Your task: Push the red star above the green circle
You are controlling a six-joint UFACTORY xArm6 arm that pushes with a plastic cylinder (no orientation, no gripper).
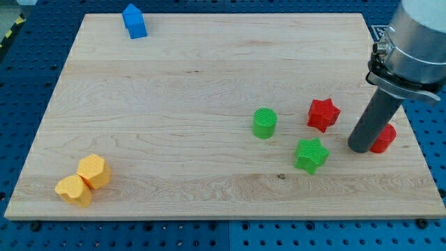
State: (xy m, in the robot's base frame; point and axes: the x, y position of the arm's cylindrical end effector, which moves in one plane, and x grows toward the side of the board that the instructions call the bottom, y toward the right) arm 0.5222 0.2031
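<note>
Starting at the lower left of the frame, two yellow blocks sit on the wooden bench: a yellow block lowest and furthest left, and a second yellow block touching it on its upper right side. The lowest one is heart-shaped; the other is a hexagon.

Up in the upper left of the frame, near the bench's top edge, a blue triangle and a blue cube stand touching, well apart from everything else.

Moving right past the middle, the green circle stands as a short cylinder. To its lower right lies a green star, near it but not touching.

The red star sits right of the green circle, near it and slightly higher in the frame, and above the green star. It is apart from both.

Further right, the dark rod comes down from the grey arm body at the upper right of the frame. My tip rests on the bench at the lower right, to the right of the green star and to the lower right of the red star, apart from both. Just behind the rod on its right, a red block shows partly, seemingly touching the rod; its shape is mostly hidden.

As for the claw, there is none on this arm, only the rod, so there is no width or hold to report.
</note>
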